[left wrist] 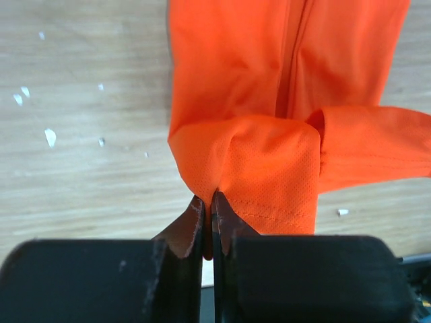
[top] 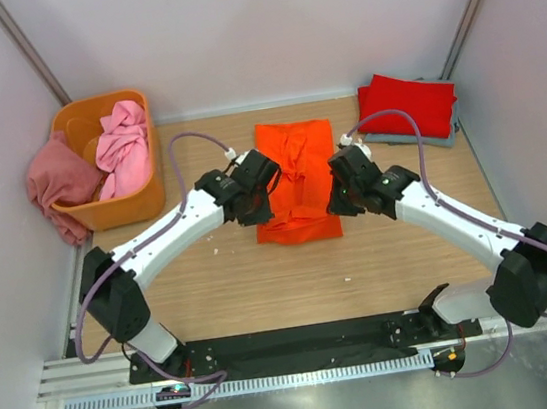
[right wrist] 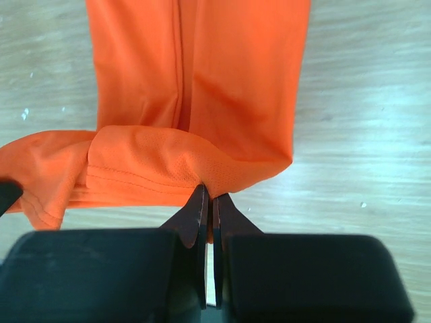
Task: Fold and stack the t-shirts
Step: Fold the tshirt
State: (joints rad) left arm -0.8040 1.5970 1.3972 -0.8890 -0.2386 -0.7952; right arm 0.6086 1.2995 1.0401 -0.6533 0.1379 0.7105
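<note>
Orange shirt (top: 295,176) lies mid-bench (top: 264,286), already folded into a narrow strip running away from the arms. Its near end is bunched and doubled over.

Left fingers (left wrist: 193,225) are clenched on the near-left corner of the orange shirt, with cloth pinched between the tips. Right fingers (right wrist: 196,219) are clenched on the near-right corner, the same pinch at the hem. From the top view the two arms flank the shirt, one on each side of its near half.

Red shirt (top: 410,104) sits folded at the far right corner, on top of the grey-blue shirt (top: 451,133), of which only an edge shows.

Tub (top: 133,208) stands at far left. Pink shirt (top: 123,149) is crumpled inside it and spills over the rim. Rose shirt (top: 59,182) drapes over the tub's left side, down to the bench.

Small white flecks lie on the wood near the orange shirt.
</note>
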